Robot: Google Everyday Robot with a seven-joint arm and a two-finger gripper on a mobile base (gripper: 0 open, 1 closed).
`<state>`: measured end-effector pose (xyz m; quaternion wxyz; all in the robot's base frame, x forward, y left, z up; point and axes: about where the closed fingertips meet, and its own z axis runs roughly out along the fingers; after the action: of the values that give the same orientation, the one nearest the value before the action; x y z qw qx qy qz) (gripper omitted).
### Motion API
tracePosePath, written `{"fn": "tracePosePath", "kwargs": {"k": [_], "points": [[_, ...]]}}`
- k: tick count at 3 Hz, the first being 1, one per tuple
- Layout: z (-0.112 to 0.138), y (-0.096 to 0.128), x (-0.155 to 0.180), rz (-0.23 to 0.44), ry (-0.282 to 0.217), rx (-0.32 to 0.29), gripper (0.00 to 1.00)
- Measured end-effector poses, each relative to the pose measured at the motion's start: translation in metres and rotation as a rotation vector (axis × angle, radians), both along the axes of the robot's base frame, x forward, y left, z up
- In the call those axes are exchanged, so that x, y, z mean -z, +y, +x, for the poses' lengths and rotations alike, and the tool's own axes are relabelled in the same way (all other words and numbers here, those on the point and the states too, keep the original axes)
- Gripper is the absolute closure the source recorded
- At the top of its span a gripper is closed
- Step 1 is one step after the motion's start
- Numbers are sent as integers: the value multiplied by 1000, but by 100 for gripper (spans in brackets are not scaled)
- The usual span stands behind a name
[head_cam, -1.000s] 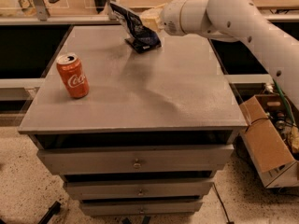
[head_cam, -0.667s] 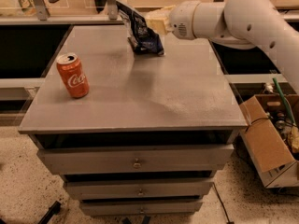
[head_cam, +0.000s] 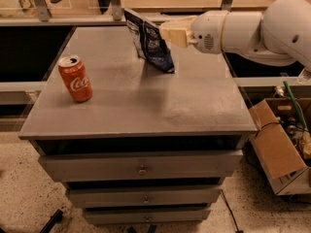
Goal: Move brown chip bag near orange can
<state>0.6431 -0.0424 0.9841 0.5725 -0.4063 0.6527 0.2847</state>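
Desk (head_cam: 146,110): grey metal top on a base of three drawers (head_cam: 141,166) with small knobs; it carries both task items. Arm (head_cam: 272,28): white and round-jointed, reaching in from the right over the far right corner of the desk. Cardboard box (head_cam: 274,149): open, on the floor off the desk's right edge, filled with oddments; no part in the task. Brown chip bag (head_cam: 148,40): crumpled foil, dark blue and white print with dark patches, standing on end and leaning near the middle of the far edge. Whether its lower corner touches the desk top or hangs just above it cannot be told. Handling, as judged: very light, soft and crushable, with a slick skin that can slide between pads; the contents are brittle, so a hard squeeze across the belly is ill advised. Best hold is a flat seam or a gathered upper edge, where the foil doubles and the pads can bite without crushing. Expect it to swing and flap under the hold, so low, slow travel suits it. Orange can (head_cam: 75,79): upright near the left edge, about midway between front and far edges, well apart from the bag. It looks stiff-walled but easily toppled if the bag sweeps into it. Tool (head_cam: 167,31): beige fingers pinched narrow on the bag's upper right side, carrying it by that edge; the grip seems sound for a sideways carry toward the can.
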Motion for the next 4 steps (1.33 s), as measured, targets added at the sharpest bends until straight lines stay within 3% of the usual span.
{"fn": "tracePosePath", "kwargs": {"k": [2,3,4], "points": [[-42,-15,12,-12,97,-3,100],[-47,-17,17,-59,121,12,100],[-47,-17,17,-59,120,12,100]]}}
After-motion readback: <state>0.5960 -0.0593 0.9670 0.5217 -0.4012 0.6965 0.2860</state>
